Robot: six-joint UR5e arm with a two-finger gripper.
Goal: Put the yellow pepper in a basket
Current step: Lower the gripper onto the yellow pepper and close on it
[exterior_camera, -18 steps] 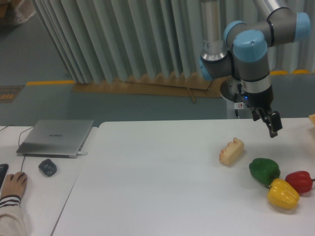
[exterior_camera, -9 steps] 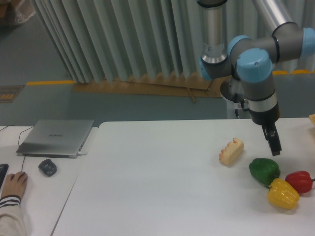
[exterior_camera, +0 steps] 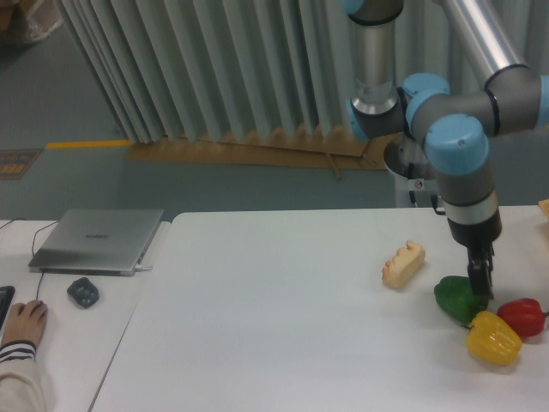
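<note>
The gripper points straight down, and its tip is in front of the right side of the green pepper. The fingers look like one dark narrow shape from this side, so I cannot tell if they are apart or together, and nothing is seen held in them. The yellow pepper lies on the white table just under the gripper, at about 5 o'clock from its tip. It touches the green pepper, which is at its 10 o'clock, and the red pepper, which is at its 2 o'clock. A pale piece of bread lies at 10 o'clock from the green pepper, a little apart from it. Far at 9 o'clock there is a closed grey laptop, a dark mouse near it, and a person's hand at the edge of the picture.
</note>
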